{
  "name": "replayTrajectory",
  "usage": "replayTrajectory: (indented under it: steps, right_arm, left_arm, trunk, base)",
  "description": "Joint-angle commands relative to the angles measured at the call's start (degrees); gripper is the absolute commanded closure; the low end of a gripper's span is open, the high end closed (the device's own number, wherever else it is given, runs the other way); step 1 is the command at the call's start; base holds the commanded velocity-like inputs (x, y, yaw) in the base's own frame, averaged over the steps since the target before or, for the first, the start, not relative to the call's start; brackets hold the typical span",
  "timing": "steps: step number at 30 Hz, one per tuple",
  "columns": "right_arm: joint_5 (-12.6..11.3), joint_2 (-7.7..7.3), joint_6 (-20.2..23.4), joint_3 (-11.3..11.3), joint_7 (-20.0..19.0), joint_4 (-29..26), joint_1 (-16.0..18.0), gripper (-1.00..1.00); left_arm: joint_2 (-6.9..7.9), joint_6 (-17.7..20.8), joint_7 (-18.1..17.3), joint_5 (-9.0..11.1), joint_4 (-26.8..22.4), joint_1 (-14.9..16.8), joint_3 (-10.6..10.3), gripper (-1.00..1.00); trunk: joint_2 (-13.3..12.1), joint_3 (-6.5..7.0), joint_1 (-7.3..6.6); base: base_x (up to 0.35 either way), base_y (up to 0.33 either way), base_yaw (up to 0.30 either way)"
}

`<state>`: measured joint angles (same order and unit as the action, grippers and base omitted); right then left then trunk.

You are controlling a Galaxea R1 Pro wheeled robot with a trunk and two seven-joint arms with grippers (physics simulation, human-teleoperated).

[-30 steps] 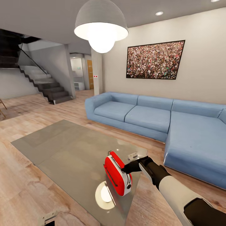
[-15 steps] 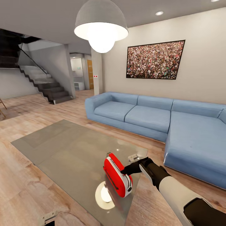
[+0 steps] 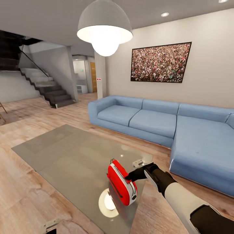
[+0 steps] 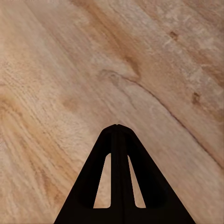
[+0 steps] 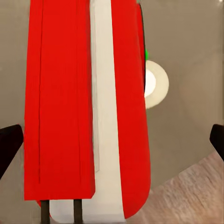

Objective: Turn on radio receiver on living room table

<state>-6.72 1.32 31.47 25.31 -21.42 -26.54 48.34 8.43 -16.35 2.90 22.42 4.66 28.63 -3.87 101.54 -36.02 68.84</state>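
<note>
Head view, nearest first: left hand [image 4: 117,135] hanging low over the wood floor [image 4: 56,70], fingers pressed together, gripping nothing. Right hand [image 3: 133,175] reaching forward and touching the top edge of the radio [image 3: 121,183], fingertips at its red casing; from the right wrist view, fingers [image 5: 9,144] spread wide on either side of the radio [image 5: 84,116], not closing on it. Radio standing near the close corner of the surface [image 3: 71,156], tilted rather than sitting flat, beside the bright reflection of the lamp. Spotting a small green glint [image 5: 146,54] at the radio's edge in the right wrist view, though too small for telling whether a power light.

Judging progress: reaching the radio looking done, contact being made; pressing or confirming the switch seemingly remaining, with no clear sign yet of the radio being on.

Farther off: blue sofa [image 3: 146,120] along the wall, crowd picture [image 3: 161,61] above, pendant lamp [image 3: 104,27] overhead, stairs [image 3: 48,87] at the back.
</note>
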Motion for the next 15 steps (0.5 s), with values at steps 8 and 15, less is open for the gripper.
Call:
replayTrajectory:
  steps: [8, 15]
  right_arm:
    - [0.0, -0.02, 0.0, 0.0, 0.0, 0.0, 0.0, -1.00]
    - [0.0, -0.02, 0.0, 0.0, 0.0, 0.0, 0.0, -1.00]
  left_arm:
    - [0.09, 0.0, 0.0, -0.1, 0.0, 0.0, -0.1, 1.00]
    - [0.17, 0.0, 0.0, -0.1, 0.0, -0.1, -0.1, 1.00]
  trunk:
    - [-3.2, 1.44, -1.76]
    - [-6.0, 2.70, -3.30]
  base:
    - [0.000, 0.000, 0.000]
    - [0.000, 0.000, 0.000]
